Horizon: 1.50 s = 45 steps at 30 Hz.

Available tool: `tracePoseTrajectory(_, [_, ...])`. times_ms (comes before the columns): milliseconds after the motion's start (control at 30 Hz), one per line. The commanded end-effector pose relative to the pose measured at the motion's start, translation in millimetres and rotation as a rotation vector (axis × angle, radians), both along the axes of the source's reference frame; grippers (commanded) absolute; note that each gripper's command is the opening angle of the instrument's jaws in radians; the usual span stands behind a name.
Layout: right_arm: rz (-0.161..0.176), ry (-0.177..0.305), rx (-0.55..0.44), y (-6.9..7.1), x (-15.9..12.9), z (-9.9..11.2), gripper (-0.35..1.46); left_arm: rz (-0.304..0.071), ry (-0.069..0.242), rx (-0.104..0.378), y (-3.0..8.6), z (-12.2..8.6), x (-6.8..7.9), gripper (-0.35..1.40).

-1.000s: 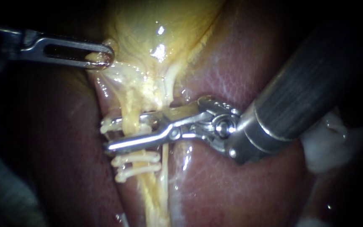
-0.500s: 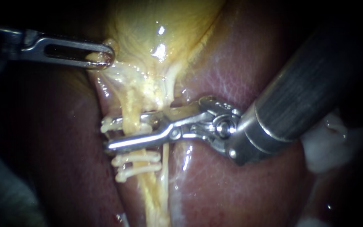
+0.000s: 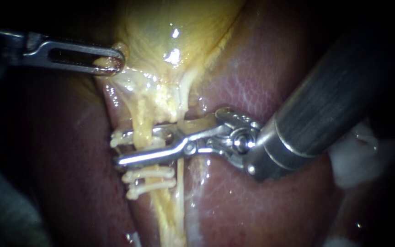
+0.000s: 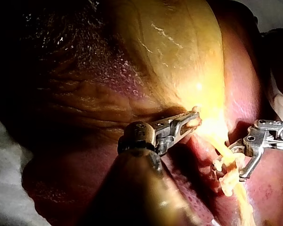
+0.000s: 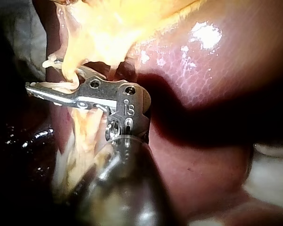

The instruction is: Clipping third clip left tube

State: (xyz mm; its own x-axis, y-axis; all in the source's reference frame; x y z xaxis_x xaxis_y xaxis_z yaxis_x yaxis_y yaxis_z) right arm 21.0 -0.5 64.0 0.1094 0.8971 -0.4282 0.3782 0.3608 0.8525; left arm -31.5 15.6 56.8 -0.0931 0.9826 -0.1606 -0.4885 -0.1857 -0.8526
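left instrument (image 3: 110, 61): clamped on gallbladder (image 3: 174, 27) edge
right instrument (image 3: 116, 147): astride left tube (image 3: 143, 121) – grasping a white clip (image 3: 114, 141), clip arms apart w/ tube btwn them
left tube: runs down over liver (image 3: 252, 206)
lower clips (image 3: 149, 173): two – just below right instrument, across same tube

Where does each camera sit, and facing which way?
Endoscope: close in, facing the tube; left instrument and right instrument show.
Left wrist: on the left arm, looking along its shaft to the gallbladder its jaws grip.
Right wrist: on the right arm, looking along its shaft to the clip its jaws hold.
All share the tube and right instrument.
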Motion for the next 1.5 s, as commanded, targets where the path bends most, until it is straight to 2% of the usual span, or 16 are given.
tracePoseTrajectory(33, [-0.01,-0.009,-0.004,-0.3,0.1,0.5,0.41,0.0,0.0,0.0,0.0,0.0,0.0,-0.35])
tracePoseTrajectory(200, [-0.02,-0.026,0.0,-1.0,0.0,1.9,0.41,0.0,0.0,0.0,0.0,0.0,0.0,-0.35])
tracePoseTrajectory(633, [-0.092,0.004,0.03,-1.5,-0.2,1.3,0.41,0.0,0.0,0.0,0.0,0.0,0.0,-0.35])
tracePoseTrajectory(667, [-0.089,0.01,0.032,-1.4,-0.2,1.3,0.41,0.0,0.0,0.0,0.0,0.0,0.0,-0.35])
tracePoseTrajectory(767, [-0.046,-0.01,0.039,-1.0,-0.3,1.3,0.41,0.0,0.001,-0.001,0.0,0.2,-0.1,-0.35])
tracePoseTrajectory(833, [-0.029,-0.02,0.041,-0.9,-0.5,1.4,0.41,0.0,0.001,-0.001,0.0,0.2,-0.1,-0.35])
tracePoseTrajectory(1000, [0.091,-0.084,0.067,-0.4,-0.4,1.8,0.41,-0.001,0.001,-0.001,0.0,0.2,-0.1,-0.35])
tracePoseTrajectory(1133, [0.133,-0.109,0.08,-0.4,-0.3,1.9,0.41,0.0,0.001,-0.001,0.0,0.2,-0.1,-0.35])
tracePoseTrajectory(1267, [0.202,-0.152,0.104,-0.4,-0.4,1.8,0.4,-0.001,0.001,-0.001,0.0,0.3,-0.2,-0.35])
tracePoseTrajectory(1333, [0.199,-0.154,0.111,-0.4,-0.3,1.8,0.38,-0.001,0.001,-0.001,0.0,0.3,-0.2,-0.35])
tracePoseTrajectory(1500, [0.133,-0.136,0.125,-0.6,-0.8,1.6,0.33,0.0,0.001,-0.001,0.0,0.3,-0.1,-0.35])
